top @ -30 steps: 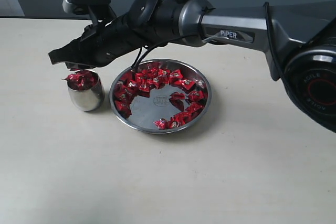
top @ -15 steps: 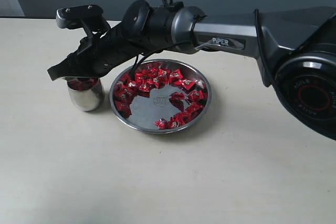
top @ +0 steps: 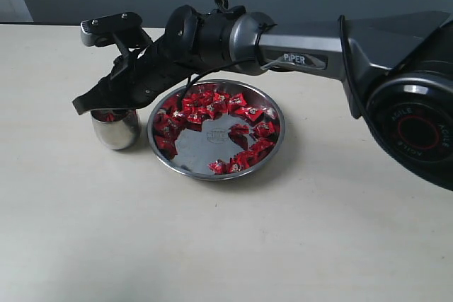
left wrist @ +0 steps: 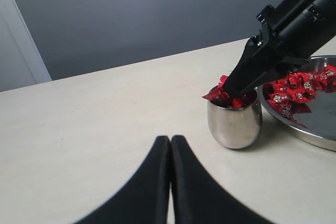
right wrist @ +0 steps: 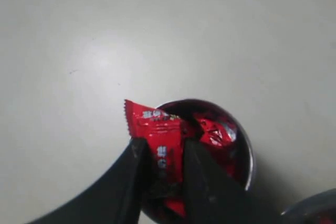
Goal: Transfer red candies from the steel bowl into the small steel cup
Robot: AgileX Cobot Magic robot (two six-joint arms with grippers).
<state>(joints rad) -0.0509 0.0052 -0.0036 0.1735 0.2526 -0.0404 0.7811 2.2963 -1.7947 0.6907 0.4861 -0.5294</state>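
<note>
The right gripper [top: 83,105], black with 2 long tapered fingers, hangs directly over the small shiny steel cup [top: 117,131], with its tip at the cup's mouth. The right wrist view shows it pinching 1 red candy [right wrist: 155,124], a shiny red wrapper with a saw-toothed end. The candy sits between the 2 fingers and sticks out past their tips, above the cup's rim [right wrist: 247,153]. The cup is heaped to the brim with more red wrappers [left wrist: 218,96].

The wide, shallow, round steel bowl [top: 195,148] stands just beside the cup on the pale beige table [top: 226,245]. The rest of the red candies [top: 205,107] lie in it, crowded along the far side and around the rim. Much of the flat bottom is bare.

The left gripper [left wrist: 169,140], also black, has its 2 fingers pressed together with nothing between them. It is well above the table and apart from the cup.

The grey arm reaching across the bowl reads "PIPER" [top: 296,57] in white letters. The round black joint [top: 417,129] at the right edge has a red ring and lettering that starts "AGILE". The rest of that lettering is too small to read. White print on the held candy's wrapper and the stamped mark [top: 216,134] in the bowl's bottom are both unreadable.
</note>
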